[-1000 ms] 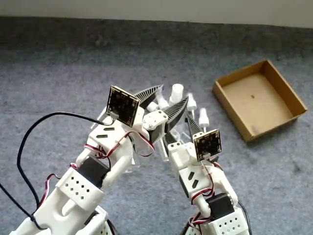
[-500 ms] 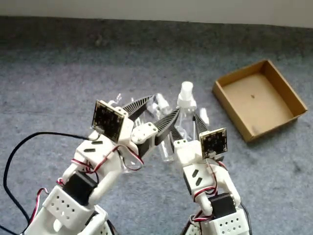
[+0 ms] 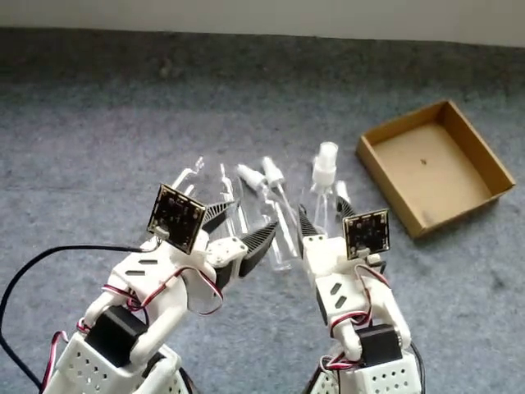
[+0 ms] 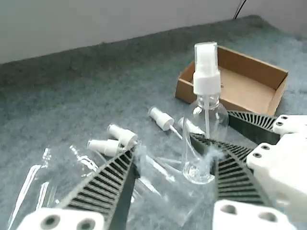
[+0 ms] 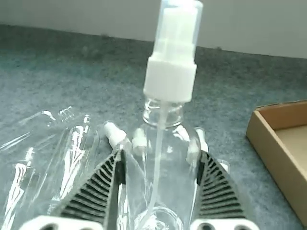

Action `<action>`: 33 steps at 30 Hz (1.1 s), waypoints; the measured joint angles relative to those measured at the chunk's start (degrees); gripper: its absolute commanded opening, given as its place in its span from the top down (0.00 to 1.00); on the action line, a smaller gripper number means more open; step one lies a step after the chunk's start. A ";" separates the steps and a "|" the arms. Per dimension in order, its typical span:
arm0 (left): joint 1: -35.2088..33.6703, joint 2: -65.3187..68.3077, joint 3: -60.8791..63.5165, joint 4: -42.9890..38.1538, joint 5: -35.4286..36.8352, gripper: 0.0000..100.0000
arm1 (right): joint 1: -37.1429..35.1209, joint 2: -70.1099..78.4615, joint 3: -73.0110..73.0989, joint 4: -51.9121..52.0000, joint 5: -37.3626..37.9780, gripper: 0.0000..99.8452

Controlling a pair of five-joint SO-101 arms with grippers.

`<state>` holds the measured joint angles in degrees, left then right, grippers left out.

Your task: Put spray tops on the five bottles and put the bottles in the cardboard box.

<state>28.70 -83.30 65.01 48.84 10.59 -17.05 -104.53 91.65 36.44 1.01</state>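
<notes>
A clear bottle (image 3: 322,199) with a white spray top (image 3: 325,158) is held upright above the grey carpet. My right gripper (image 3: 321,210) is shut on the bottle (image 5: 165,143), one finger on each side of its body. My left gripper (image 3: 250,218) is open just to the left of it, over a clear bottle (image 3: 283,228) lying flat, and touches nothing. From the left wrist, the capped bottle (image 4: 205,129) is beyond my open left gripper (image 4: 163,158). Loose spray tops (image 4: 160,118) lie nearby. The cardboard box (image 3: 431,164) sits empty at the right.
More clear bottles (image 3: 193,176) lie flat left of centre, with loose spray tops (image 3: 249,175) among them. Another spray top (image 3: 342,194) lies between the held bottle and the box. Open carpet stretches to the far left and back.
My left arm has come down and pulled back toward the near edge, fingers open. The right arm moved slightly to the right, and the capped bottle now shows in full.
</notes>
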 measured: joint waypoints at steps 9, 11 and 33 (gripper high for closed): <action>-0.35 0.00 12.13 -6.42 -0.26 0.98 | 0.35 -0.18 -13.98 0.00 8.79 0.92; -0.26 0.09 14.68 -9.05 -0.26 0.98 | 0.35 -0.09 -16.00 0.00 12.04 0.92; 1.93 0.09 16.97 -11.25 -0.26 0.98 | 3.69 18.81 -23.82 -2.29 -0.53 0.92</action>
<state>30.64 -83.21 81.98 37.58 10.33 -13.36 -85.71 67.82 34.15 0.48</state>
